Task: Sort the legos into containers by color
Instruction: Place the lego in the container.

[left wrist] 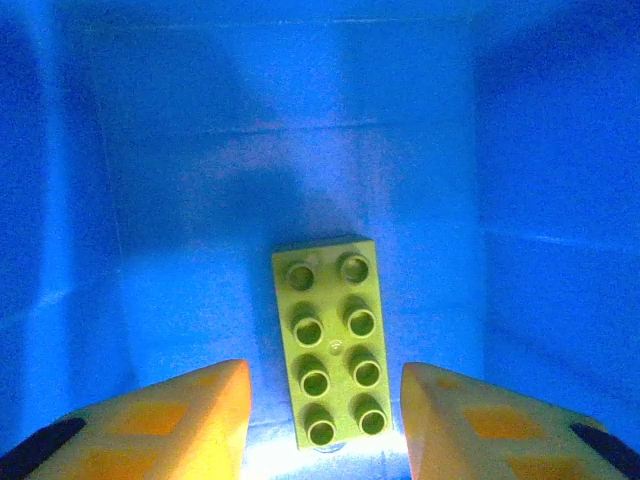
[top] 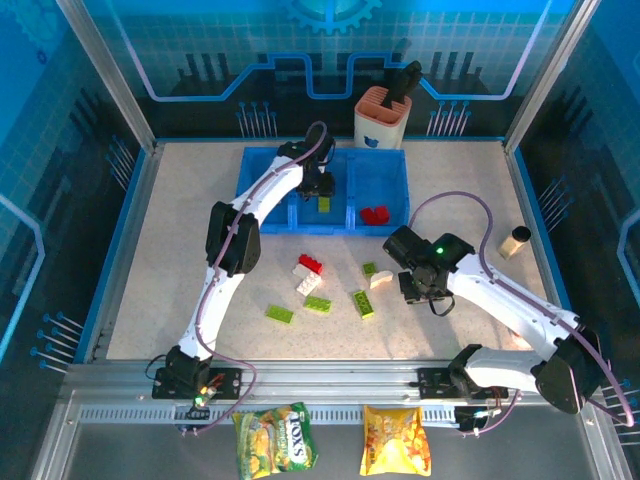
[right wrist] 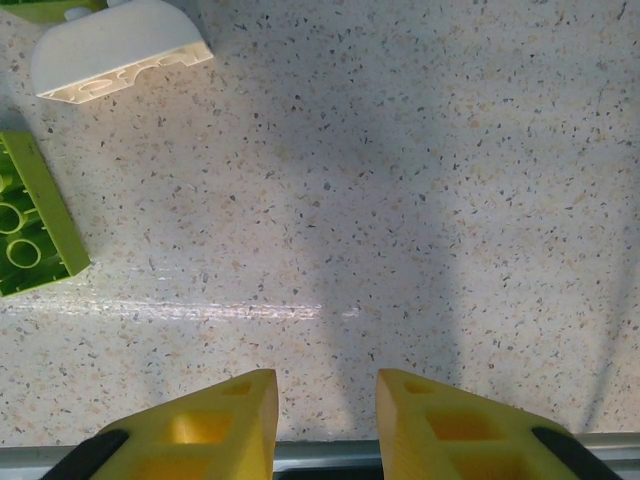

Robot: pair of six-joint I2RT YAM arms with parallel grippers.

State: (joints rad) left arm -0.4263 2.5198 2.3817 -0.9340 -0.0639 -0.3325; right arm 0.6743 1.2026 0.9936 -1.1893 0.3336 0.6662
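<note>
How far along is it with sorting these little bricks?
Early days. Done: red bricks lie in the right bin of the blue tray. In hand: the left pincer stands open over a lime green brick lying in the middle bin. Left: about seven bricks on the table, like a white brick beside the empty right pincer.
</note>
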